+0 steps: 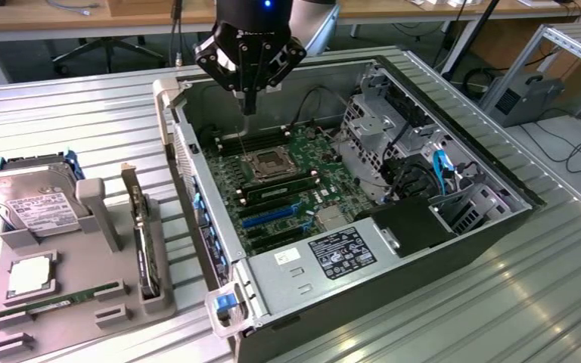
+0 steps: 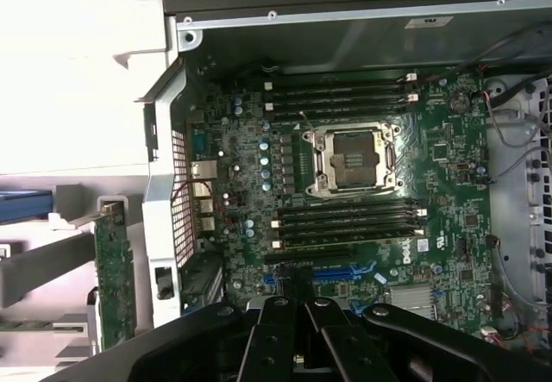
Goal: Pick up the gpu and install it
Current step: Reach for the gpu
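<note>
Looking down on the bench, I have the gripper [image 1: 248, 106] hovering over the open computer case [image 1: 184, 144], its fingers drawn together into one narrow tip and clamped on nothing. In the exterior view the tip hangs above the motherboard [image 1: 288, 189], just at twelve o'clock of the bare CPU socket [image 1: 270, 164]. From the wrist view, the gripper [image 2: 302, 306] sits over the board, with the socket [image 2: 354, 159] lying between two banks of black memory slots and a blue expansion slot [image 2: 341, 272] close to the fingers. The gpu [image 1: 142, 238] is not in my grasp: it stands on edge in a slot of the grey holder [image 1: 73, 321], outside the case and at about seven o'clock from the gripper, well apart from it. Its green circuit board [image 2: 113, 274] shows edge-on in the wrist view, just beyond the case's perforated wall. On that holder I also see a hard drive [image 1: 33, 204] at eleven o'clock, a processor chip [image 1: 30, 276] and a RAM stick [image 1: 58, 300] at six o'clock of it. Everything rests on a slatted metal table [image 1: 79, 113].
</note>
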`<state>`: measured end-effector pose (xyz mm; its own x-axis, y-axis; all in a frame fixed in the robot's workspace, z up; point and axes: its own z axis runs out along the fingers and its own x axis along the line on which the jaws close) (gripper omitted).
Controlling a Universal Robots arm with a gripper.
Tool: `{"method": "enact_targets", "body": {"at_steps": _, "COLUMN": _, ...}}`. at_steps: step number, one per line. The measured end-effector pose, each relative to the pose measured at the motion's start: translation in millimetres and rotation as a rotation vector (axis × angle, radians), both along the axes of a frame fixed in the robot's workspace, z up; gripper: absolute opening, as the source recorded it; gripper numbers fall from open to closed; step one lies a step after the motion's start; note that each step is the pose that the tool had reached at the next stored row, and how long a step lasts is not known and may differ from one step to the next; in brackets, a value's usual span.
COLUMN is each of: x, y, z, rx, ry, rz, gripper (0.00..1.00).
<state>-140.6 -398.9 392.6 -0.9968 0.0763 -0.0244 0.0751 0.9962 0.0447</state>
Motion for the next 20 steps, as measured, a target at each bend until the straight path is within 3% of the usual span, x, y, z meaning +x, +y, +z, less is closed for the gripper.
{"method": "enact_targets", "body": {"at_steps": 20, "x": -7.8, "y": 0.0, "z": -0.6, "rx": 0.0, "ry": 0.0, "rz": 0.0, "gripper": 0.11}}
